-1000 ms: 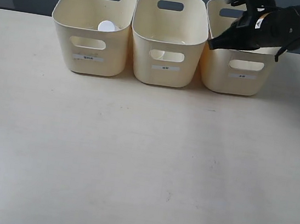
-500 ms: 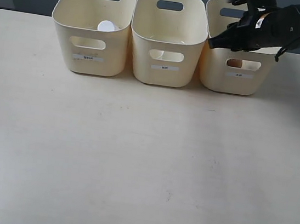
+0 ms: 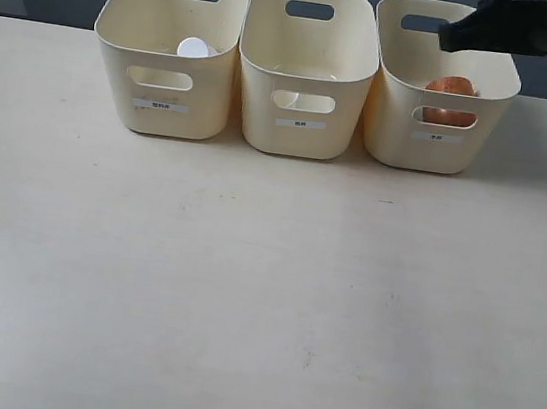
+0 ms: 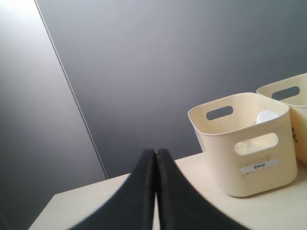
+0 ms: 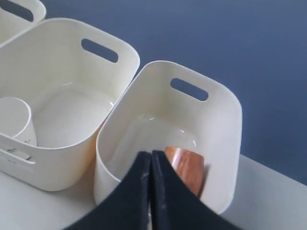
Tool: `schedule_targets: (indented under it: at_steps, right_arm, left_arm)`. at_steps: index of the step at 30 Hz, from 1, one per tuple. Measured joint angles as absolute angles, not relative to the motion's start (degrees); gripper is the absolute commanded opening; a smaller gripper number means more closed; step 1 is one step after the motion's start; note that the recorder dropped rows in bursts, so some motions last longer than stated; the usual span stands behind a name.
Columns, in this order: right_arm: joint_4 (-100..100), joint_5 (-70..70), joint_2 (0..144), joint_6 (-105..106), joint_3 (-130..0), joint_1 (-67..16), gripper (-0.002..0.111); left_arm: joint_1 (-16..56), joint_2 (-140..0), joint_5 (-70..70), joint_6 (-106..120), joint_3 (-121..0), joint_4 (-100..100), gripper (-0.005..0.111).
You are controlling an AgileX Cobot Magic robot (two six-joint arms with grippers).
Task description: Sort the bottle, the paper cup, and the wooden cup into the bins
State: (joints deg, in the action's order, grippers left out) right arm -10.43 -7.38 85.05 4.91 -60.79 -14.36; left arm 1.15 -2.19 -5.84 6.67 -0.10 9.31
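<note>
Three cream bins stand in a row at the back: left bin, middle bin, right bin. The wooden cup lies in the right bin. The bottle's white cap shows in the left bin. The paper cup stands in the middle bin, faintly seen through its handle cut-out. My right gripper is shut and empty, above the right bin's rim; its arm is at the top right. My left gripper is shut and empty, off to the left of the bins.
The cream table spreads in front of the bins. A dark grey wall rises behind the table's back edge.
The right arm has lifted and pulled back to the upper right, away from the right bin. The wooden cup now shows lying inside that bin.
</note>
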Motion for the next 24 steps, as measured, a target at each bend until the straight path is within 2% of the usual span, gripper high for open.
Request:
schedule_targets:
  at_steps: [24]
  right_arm:
    - [-2.58,-9.97,31.62,4.67,-32.4,-14.36,-0.001]
  left_arm:
    - [1.15,-2.19,-5.84,6.67,-0.1,9.31,0.0]
